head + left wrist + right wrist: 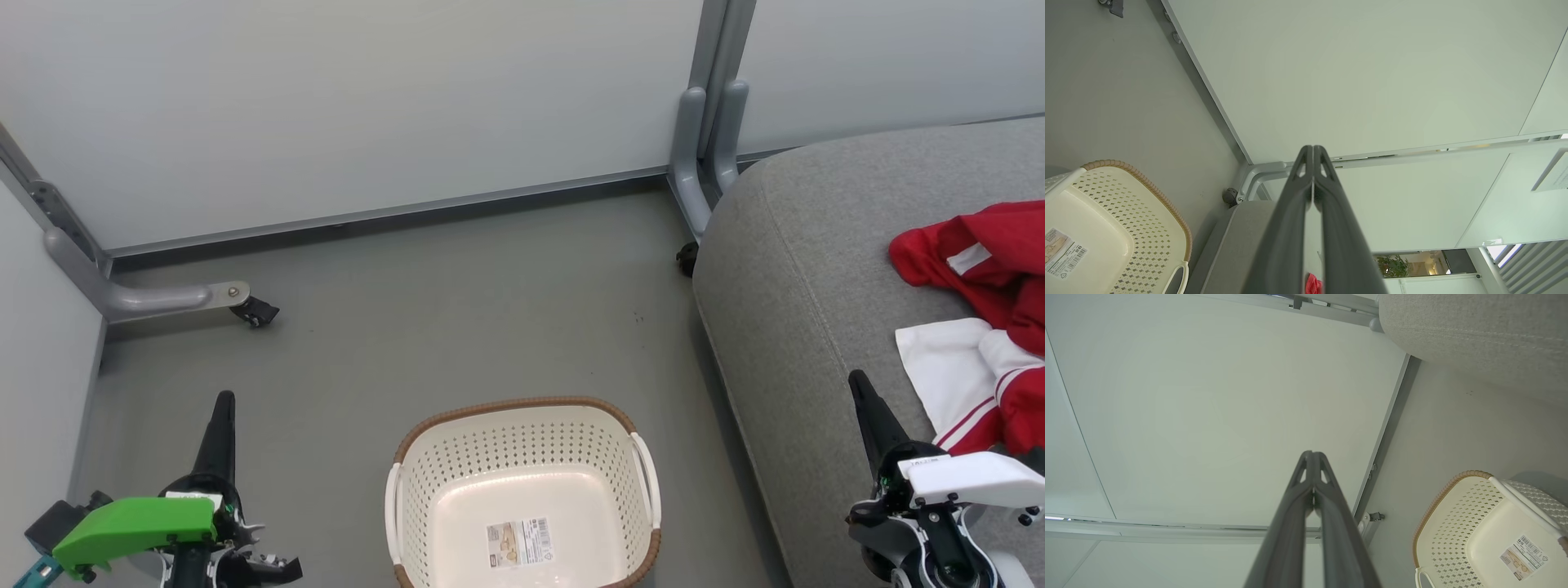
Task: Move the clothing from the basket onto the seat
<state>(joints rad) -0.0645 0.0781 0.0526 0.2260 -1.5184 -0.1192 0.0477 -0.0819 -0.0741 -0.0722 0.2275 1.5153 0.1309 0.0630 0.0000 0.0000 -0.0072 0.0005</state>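
Note:
The cream perforated basket [522, 457] with a brown rim stands on the floor at the bottom middle, holding nothing but a paper label [519, 542]. The clothing [992, 269], red with white panels and striped trim, lies on the grey seat [800, 269] at the right. My left gripper [224, 400] is shut and empty, in the air to the left of the basket. My right gripper [857, 380] is shut and empty above the seat's front, just left of the clothing. The wrist views show each pair of fingers pressed together, with the basket [1126, 228] [1474, 522] to one side.
Pale partition panels [367, 106] close the back and left. Their grey feet with black castors [255, 311] reach onto the grey floor [457, 310], and a grey upright post [709, 122] stands at the seat's back corner.

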